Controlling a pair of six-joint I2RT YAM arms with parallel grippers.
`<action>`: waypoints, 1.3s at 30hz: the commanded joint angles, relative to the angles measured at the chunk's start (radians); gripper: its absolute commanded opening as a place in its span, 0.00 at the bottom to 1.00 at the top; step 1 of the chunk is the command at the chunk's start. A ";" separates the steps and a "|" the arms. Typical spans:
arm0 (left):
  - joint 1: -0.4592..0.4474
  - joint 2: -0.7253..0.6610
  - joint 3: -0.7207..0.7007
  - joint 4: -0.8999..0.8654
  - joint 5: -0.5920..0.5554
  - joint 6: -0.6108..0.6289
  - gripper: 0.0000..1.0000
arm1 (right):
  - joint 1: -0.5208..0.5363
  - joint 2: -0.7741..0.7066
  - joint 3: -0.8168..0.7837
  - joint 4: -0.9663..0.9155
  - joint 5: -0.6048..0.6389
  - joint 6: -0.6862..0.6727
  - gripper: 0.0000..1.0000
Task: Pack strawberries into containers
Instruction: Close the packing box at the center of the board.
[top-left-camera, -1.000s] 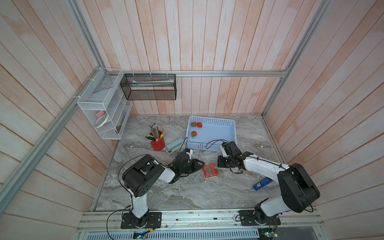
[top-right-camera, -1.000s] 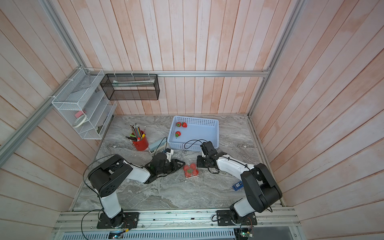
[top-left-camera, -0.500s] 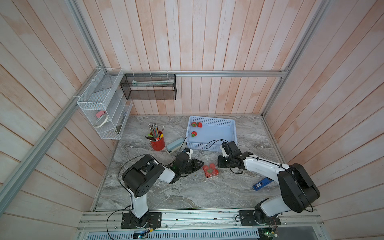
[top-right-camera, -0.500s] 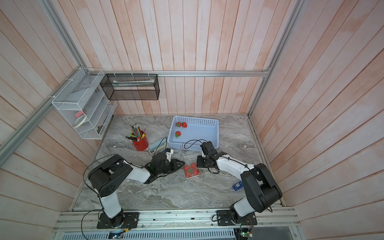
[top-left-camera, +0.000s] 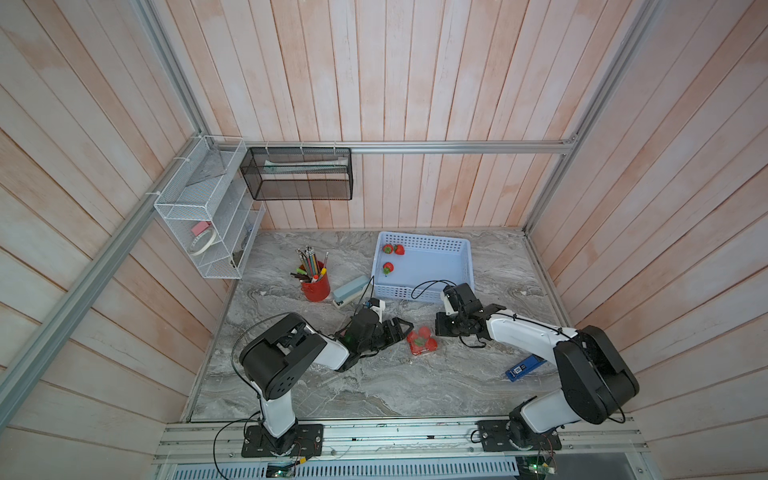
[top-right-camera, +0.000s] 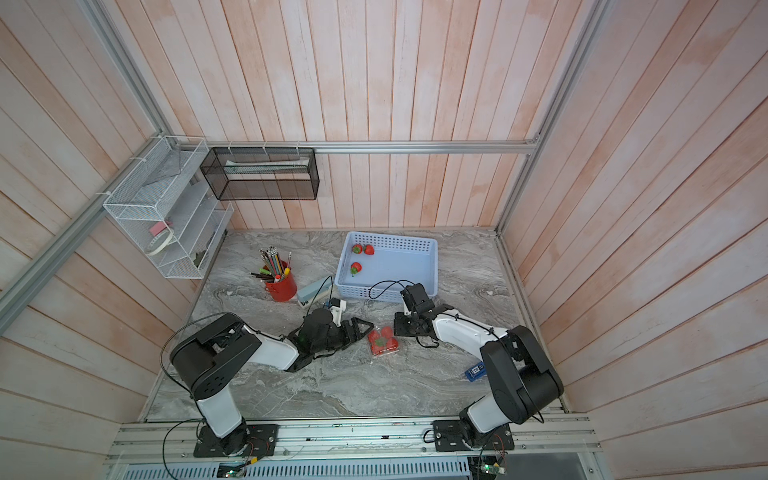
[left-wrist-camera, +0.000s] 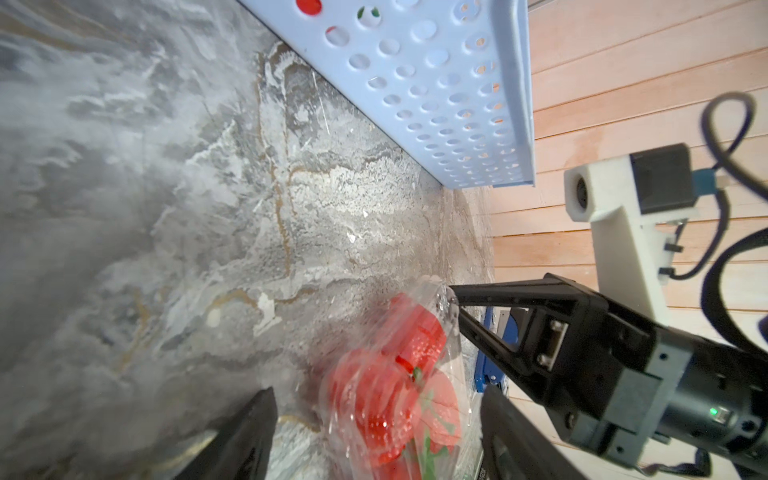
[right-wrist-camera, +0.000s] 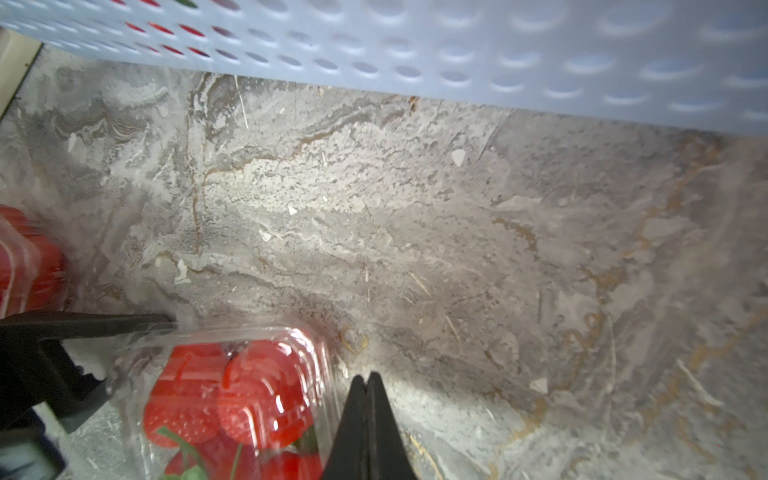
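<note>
Several strawberries (right-wrist-camera: 232, 395) fill a clear clamshell (top-left-camera: 422, 341) on the table (top-left-camera: 374, 382). The left gripper (left-wrist-camera: 376, 395) stands spread at one end. The right gripper (right-wrist-camera: 367, 386), pressed together, meets its rim, probably steadying it.

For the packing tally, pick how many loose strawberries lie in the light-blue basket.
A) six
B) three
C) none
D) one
B: both top views show three strawberries in the light-blue basket, two side by side by its far wall and one alone a little nearer the arms.
</note>
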 joint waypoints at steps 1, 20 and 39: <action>-0.016 0.012 0.000 -0.055 -0.016 0.012 0.80 | -0.003 -0.017 -0.018 -0.011 0.001 -0.005 0.03; -0.014 0.087 0.045 -0.030 0.015 0.011 0.34 | -0.004 0.022 -0.003 -0.011 -0.006 -0.019 0.03; -0.014 -0.140 0.027 -0.193 -0.042 0.067 0.79 | 0.000 -0.123 0.003 -0.075 0.019 0.001 0.04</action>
